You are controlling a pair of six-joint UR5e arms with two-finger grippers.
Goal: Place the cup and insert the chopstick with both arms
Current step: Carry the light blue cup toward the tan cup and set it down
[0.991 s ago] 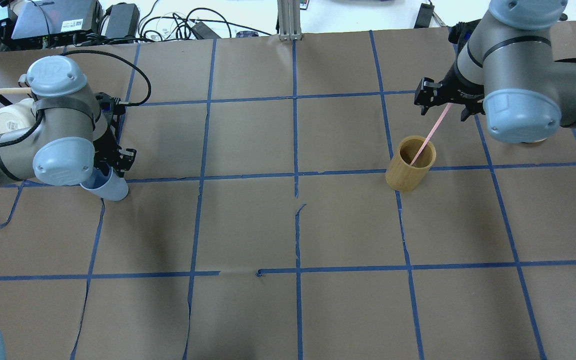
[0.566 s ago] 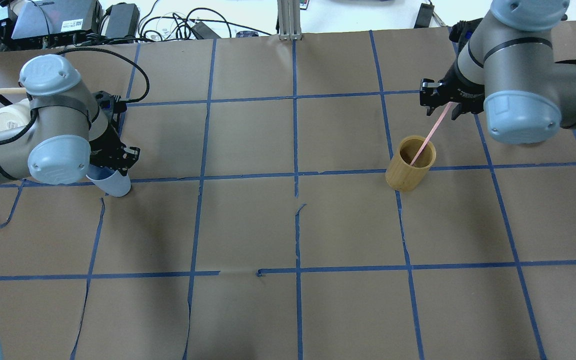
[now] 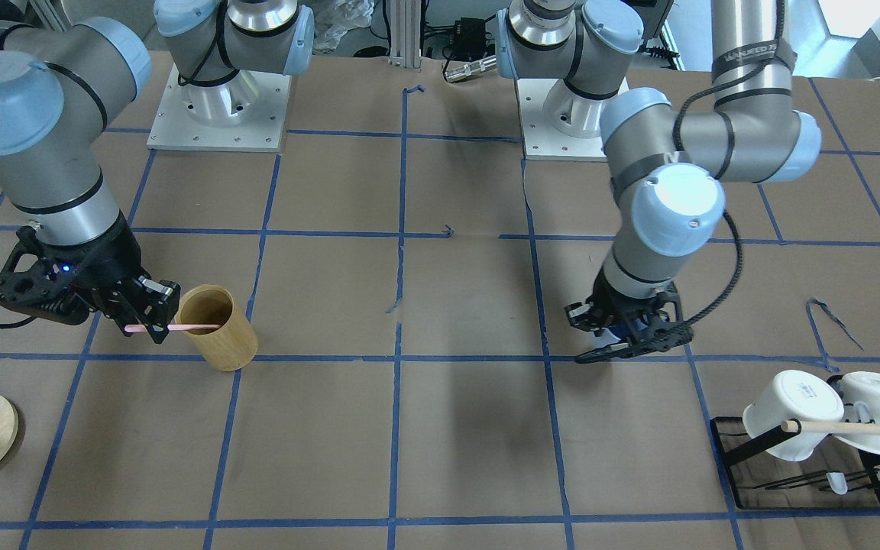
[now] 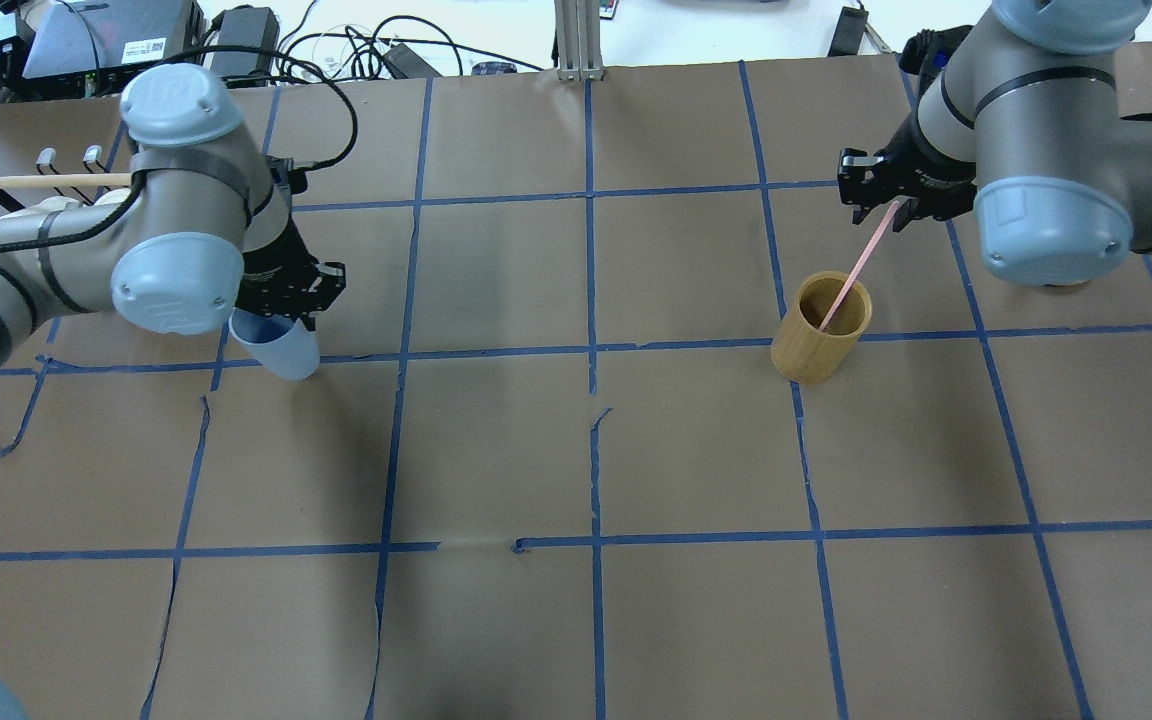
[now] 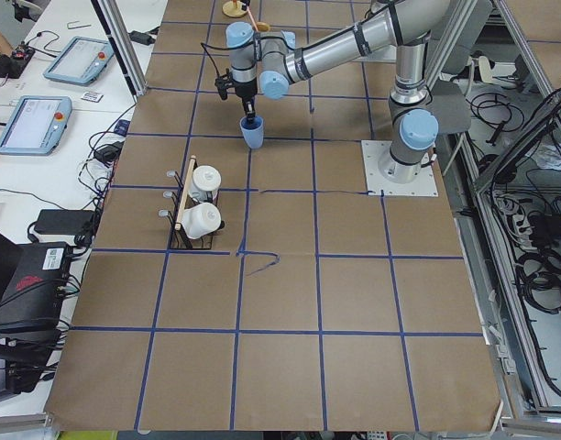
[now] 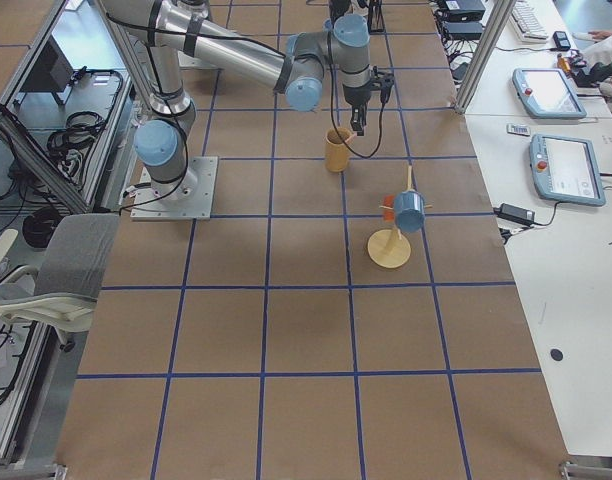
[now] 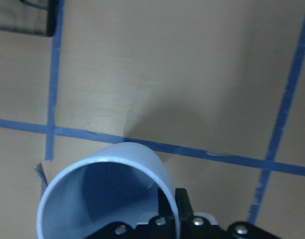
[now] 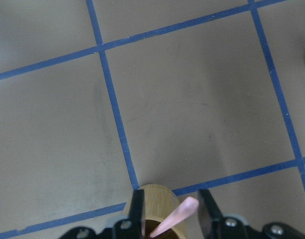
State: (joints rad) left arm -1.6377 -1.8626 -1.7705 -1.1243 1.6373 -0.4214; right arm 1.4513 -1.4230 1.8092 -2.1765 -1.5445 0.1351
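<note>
My left gripper [image 4: 286,300] is shut on the rim of the light-blue cup [image 4: 278,346], which hangs below it over a blue tape line at the table's left. The cup also shows in the left wrist view [image 7: 100,191] and the exterior left view [image 5: 252,135]. The pale-pink chopstick [image 4: 861,262] leans in the tan bamboo cylinder [image 4: 819,340]. My right gripper [image 4: 881,203] is open, with the stick's upper end [image 8: 178,215] between its fingers [image 8: 138,209]. In the front-facing view the right gripper [image 3: 159,317] is beside the cylinder [image 3: 220,336].
A black rack with two white mugs [image 3: 799,412] and a wooden rod stands at the table's far left [image 5: 200,206]. A round wooden stand with an orange and a blue cup [image 6: 394,232] is at the far right. Blue tape lines grid the brown table.
My left arm has carried the cup to the right, toward the table's middle. My right gripper has shifted only slightly around the stick, which still leans in the cylinder.
</note>
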